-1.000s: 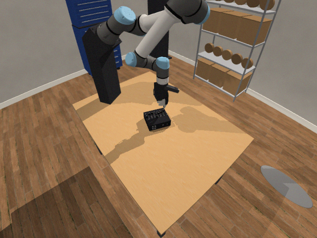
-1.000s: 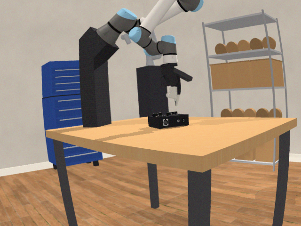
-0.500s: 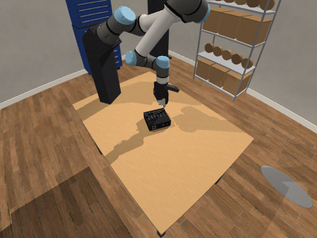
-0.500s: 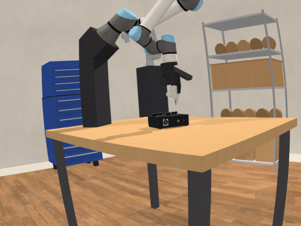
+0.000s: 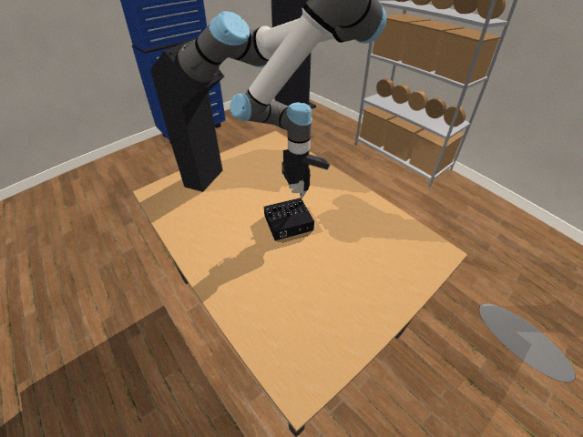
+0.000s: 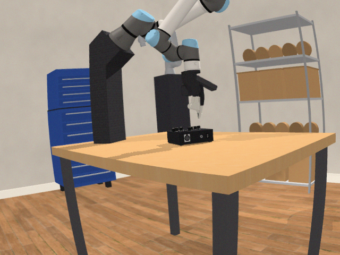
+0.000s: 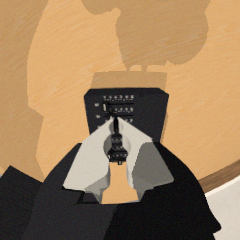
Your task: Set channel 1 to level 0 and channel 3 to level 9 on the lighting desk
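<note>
From where I stand, the black lighting desk (image 5: 291,224) (image 6: 196,137) (image 7: 150,107) sits flat on the wooden table (image 5: 329,300) (image 6: 164,161) (image 7: 60,55), and I take my bearings from it. The two-jaw gripper (image 5: 301,193) (image 6: 198,116) (image 7: 115,118) points down just above the desk, its pale fingertips clenched together with nothing between them. In the exterior view I can see a gap under the tips, so they are not touching the desk. Small knobs and faders crowd the desk's top; I cannot read which level any fader stands at, and the fingers hide part of the panel in the wrist view. A round socket (image 5: 282,233) (image 6: 187,137) is set in the desk's side face. Behind the desk, a dark pedestal (image 5: 202,180) (image 6: 108,109) carries the arm (image 5: 284,58) (image 6: 175,19). Farther back than the desk stand a blue drawer cabinet (image 5: 164,23) (image 6: 68,95) and a metal shelf rack (image 5: 470,70) (image 6: 308,95) with brown boxes.
</note>
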You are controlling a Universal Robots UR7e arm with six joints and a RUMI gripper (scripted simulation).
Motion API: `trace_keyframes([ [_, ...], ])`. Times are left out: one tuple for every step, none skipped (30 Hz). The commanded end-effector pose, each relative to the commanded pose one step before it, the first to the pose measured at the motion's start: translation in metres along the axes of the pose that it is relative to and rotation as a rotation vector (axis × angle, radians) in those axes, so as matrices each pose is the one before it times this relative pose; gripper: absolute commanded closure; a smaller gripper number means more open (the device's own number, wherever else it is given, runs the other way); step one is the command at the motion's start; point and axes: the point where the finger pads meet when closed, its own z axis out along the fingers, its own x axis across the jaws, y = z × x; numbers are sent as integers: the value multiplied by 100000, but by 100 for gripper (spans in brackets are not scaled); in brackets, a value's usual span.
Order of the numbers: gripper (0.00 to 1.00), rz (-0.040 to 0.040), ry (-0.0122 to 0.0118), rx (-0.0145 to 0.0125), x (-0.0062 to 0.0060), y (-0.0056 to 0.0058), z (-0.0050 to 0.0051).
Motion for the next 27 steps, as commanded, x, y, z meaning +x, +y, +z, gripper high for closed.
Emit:
trace_keyframes([
  [100,-2176,72,45,-23,-17,-22],
  [100,-783,0,0,-18,3,1],
  [100,0,0,0,0,0,0],
  [100,0,0,0,0,0,0],
  [100,-872,0,0,-20,3,1],
  [100,-964,0,0,-23,3,2],
  [100,-1058,0,0,-25,3,2],
  [100,-1155,0,0,-27,4,2],
  [100,-1253,0,1,-30,4,2],
  [100,-1354,1,1,-32,4,2],
  [100,-1456,1,1,-34,4,2],
  [100,-1559,1,1,-37,4,2],
  [100,-1663,1,1,-39,5,3],
  [100,-1768,1,1,-42,5,3],
  [100,-1873,1,1,-45,5,3],
  [100,-1979,1,1,-47,5,3],
  [100,-2084,1,1,-50,5,3],
  [100,-2190,1,1,-52,5,3],
  [100,-2295,1,1,-55,4,4],
  [100,0,0,0,0,0,0],
  [100,0,0,0,0,0,0],
  [100,-2399,1,1,-58,4,4],
  [100,-2503,1,1,-60,4,4],
  [100,-2605,1,1,-63,4,4],
  [100,-2707,1,1,-65,3,4],
  [100,-2807,1,1,-68,3,4],
  [100,-2906,1,1,-70,2,4],
])
